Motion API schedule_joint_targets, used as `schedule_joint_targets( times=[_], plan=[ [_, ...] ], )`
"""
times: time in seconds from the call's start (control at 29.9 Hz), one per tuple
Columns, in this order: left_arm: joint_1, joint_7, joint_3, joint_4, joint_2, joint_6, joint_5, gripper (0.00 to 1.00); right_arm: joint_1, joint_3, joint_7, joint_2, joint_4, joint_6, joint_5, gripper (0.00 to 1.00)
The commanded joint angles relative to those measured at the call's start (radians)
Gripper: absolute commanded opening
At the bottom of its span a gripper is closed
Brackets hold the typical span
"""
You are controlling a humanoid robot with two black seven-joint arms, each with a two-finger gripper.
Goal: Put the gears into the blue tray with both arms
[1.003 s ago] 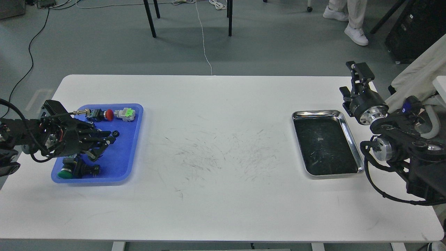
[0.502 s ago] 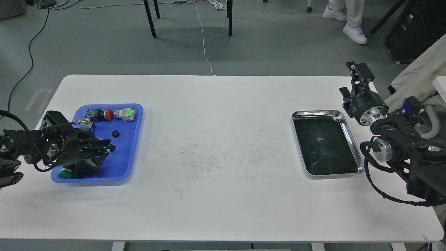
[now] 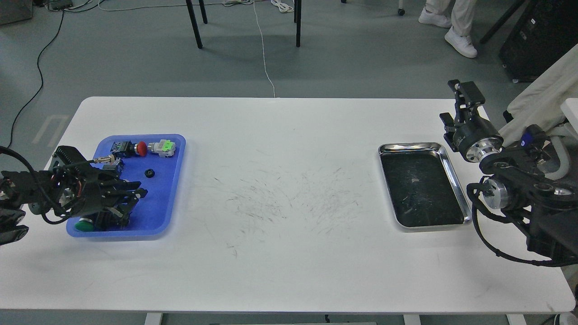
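Observation:
The blue tray (image 3: 169, 198) lies at the table's left. One small black gear (image 3: 149, 172) rests on its floor, free of any finger. My left gripper (image 3: 135, 190) hovers low over the tray's near half, a short way down-left of the gear, open and holding nothing. My right gripper (image 3: 465, 92) is raised at the table's far right edge, beyond the steel tray, its fingers apart and empty.
Push-button switches lie in the blue tray: a red-capped one (image 3: 134, 148), a green-and-grey one (image 3: 162, 146) and a green-capped one (image 3: 85, 225) partly under my left gripper. A shiny steel tray (image 3: 455, 178) with a dark bottom sits at the right. Scuffed white tabletop (image 3: 280, 198) lies between.
My left gripper has let go of the gear and shifted slightly, a little lower over the tray; the gear stays in the blue tray. The right arm has not moved.

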State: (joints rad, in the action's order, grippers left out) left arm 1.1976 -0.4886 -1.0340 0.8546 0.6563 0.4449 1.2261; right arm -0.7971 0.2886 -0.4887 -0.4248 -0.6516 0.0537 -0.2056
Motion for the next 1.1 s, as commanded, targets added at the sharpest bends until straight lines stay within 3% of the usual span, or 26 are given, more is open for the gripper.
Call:
schedule_joint_targets(
  times=[0.0, 0.37, 0.5, 0.64, 0.77, 1.07],
  plan=[
    [-0.003, 0.000, 0.025, 0.003, 0.005, -0.002, -0.002, 0.37, 0.001, 0.000, 0.000, 0.000, 0.000, 0.000, 0.000, 0.96],
    [-0.001, 0.000, 0.069, 0.004, 0.045, -0.011, -0.017, 0.46, -0.001, 0.000, 0.000, -0.003, 0.000, 0.000, 0.000, 0.96],
    [0.002, 0.000, 0.216, 0.017, 0.109, -0.037, -0.020, 0.51, -0.002, 0.000, 0.000, -0.014, -0.003, 0.000, 0.000, 0.96],
    [-0.001, 0.000, 0.467, 0.021, 0.193, -0.185, -0.083, 0.51, -0.005, 0.001, 0.000, -0.028, -0.019, 0.002, 0.000, 0.99],
    [0.000, 0.000, 0.673, 0.037, 0.262, -0.284, -0.200, 0.54, -0.014, 0.001, 0.000, -0.064, -0.060, 0.009, 0.000, 0.99],
    [0.019, 0.000, 0.851, 0.037, 0.263, -0.373, -0.532, 0.62, -0.017, 0.007, 0.000, -0.123, -0.129, 0.018, 0.002, 0.99]
  ],
)
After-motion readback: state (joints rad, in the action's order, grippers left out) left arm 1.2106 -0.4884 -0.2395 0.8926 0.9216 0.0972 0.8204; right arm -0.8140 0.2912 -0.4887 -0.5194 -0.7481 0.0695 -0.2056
